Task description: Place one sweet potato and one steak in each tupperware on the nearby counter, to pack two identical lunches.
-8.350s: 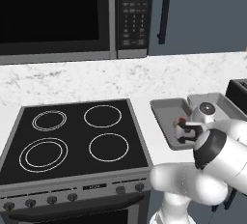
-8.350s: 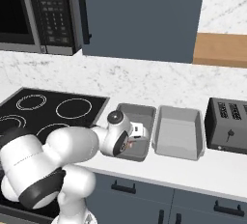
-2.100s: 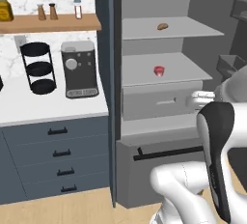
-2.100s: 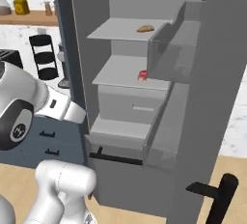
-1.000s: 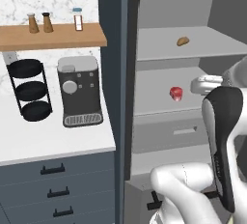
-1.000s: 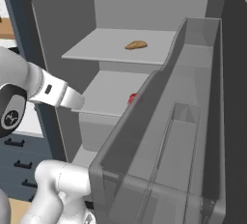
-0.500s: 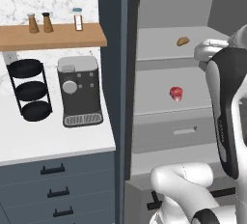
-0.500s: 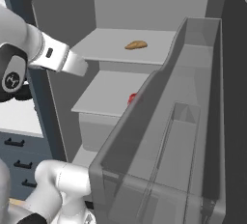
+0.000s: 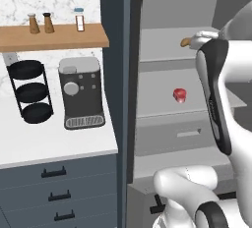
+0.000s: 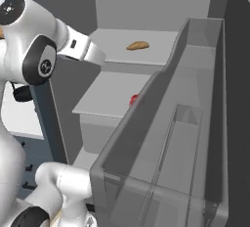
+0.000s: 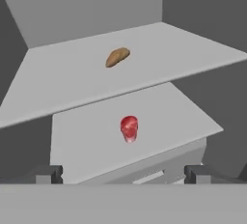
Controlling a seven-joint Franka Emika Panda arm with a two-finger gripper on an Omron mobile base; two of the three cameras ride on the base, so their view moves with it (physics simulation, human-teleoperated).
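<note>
Inside an open fridge, a brown sweet potato lies on the upper shelf. It also shows in the base views as the sweet potato. A red steak rests on the shelf below. My gripper is open and holds nothing. It hovers in front of the shelves at upper-shelf height, short of the sweet potato; the hand is at the shelf's left front edge. The tupperware is out of view.
The fridge door with clear bins stands open on the right. A drawer sits under the lower shelf. Left of the fridge, the white counter carries a coffee machine and a black tiered rack. A wooden shelf holds shakers.
The arm has lifted the hand from the level of the steak's shelf up to the upper shelf, closer to the sweet potato. The gripper stayed open.
</note>
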